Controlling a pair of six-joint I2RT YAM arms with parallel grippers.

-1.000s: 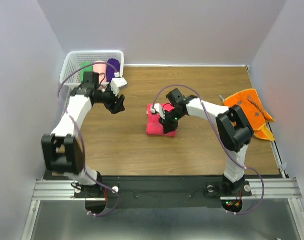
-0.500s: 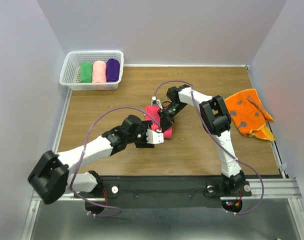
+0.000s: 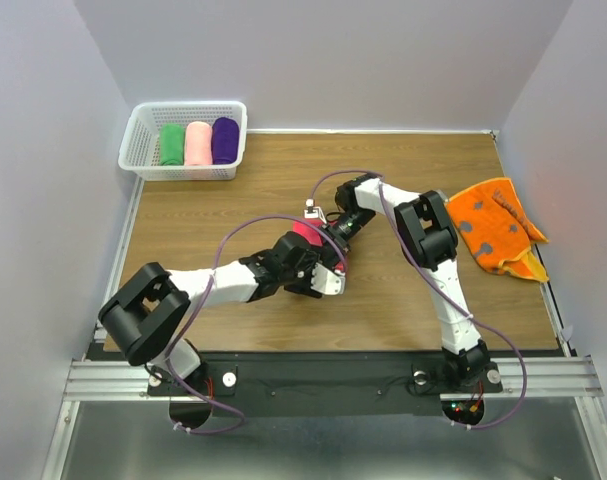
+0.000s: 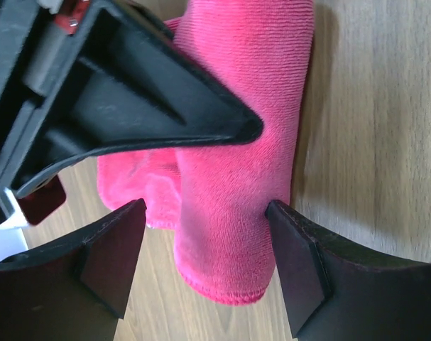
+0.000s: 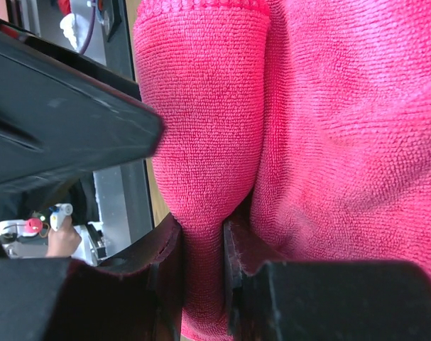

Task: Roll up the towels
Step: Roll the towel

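The hot-pink towel (image 3: 305, 233) lies mid-table, partly rolled and mostly hidden under both grippers. My right gripper (image 3: 334, 240) is shut on a fold of the towel (image 5: 201, 213), with the rest of the cloth bulging to its right. My left gripper (image 3: 325, 266) is open and straddles the rolled end of the pink towel (image 4: 236, 177); its fingertips (image 4: 297, 263) stand on either side, the right one touching the cloth. The right gripper's black body (image 4: 130, 99) crosses the left wrist view above the roll. The orange printed towel (image 3: 498, 228) lies crumpled at the right edge.
A white basket (image 3: 143, 125) at the back left holds a green roll (image 3: 171, 145), a pale pink roll (image 3: 198, 143) and a purple roll (image 3: 224, 140). Walls close in on the left, back and right. The two arms cross close together at mid-table.
My left arm has swung from the basket down to the pink towel and closed in around its rolled end. My right gripper has kept its hold and shifted slightly to the front.
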